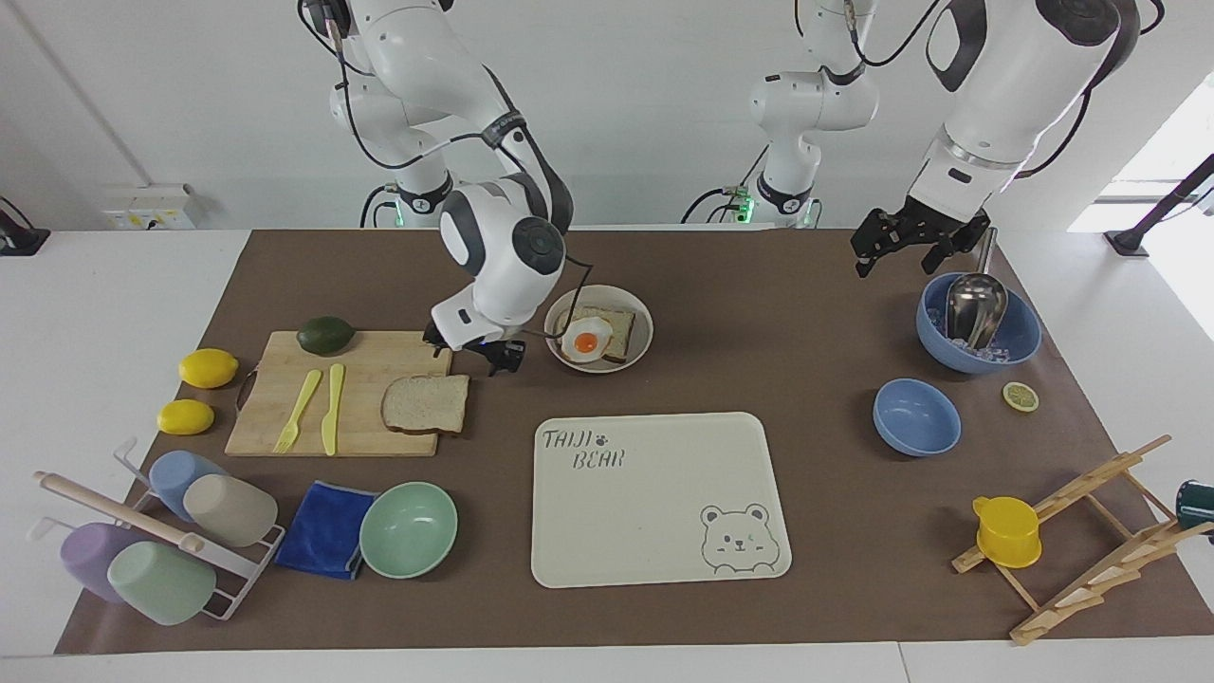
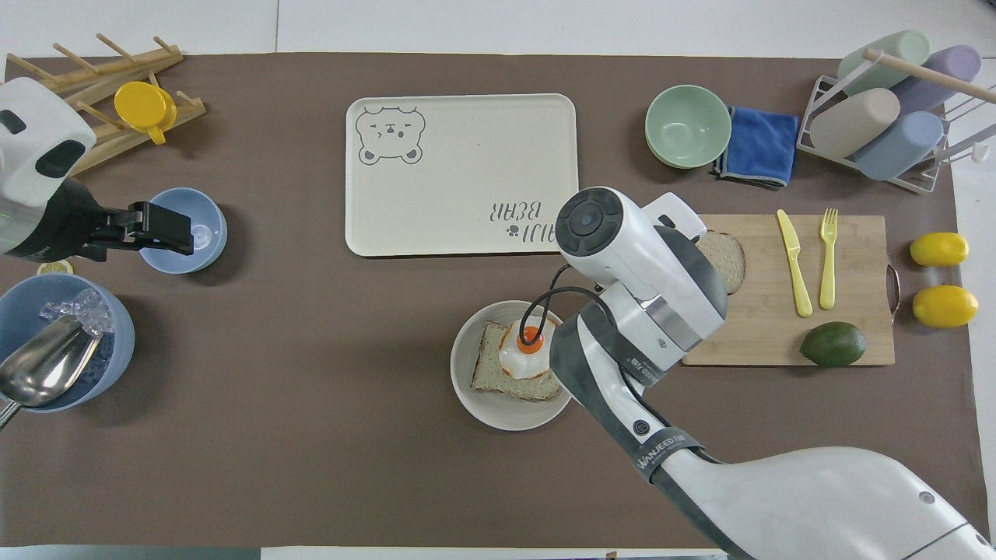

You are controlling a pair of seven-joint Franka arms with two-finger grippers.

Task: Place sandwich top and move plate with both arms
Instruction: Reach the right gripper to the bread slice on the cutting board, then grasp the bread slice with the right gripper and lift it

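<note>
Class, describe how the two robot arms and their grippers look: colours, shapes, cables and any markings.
Both arms are glossy white, rounded and jointed, with grey bands and round grey joint caps. Black cables loop along them. The right gripper and left gripper are black. A dark band on the right arm carries white lettering.
</note>
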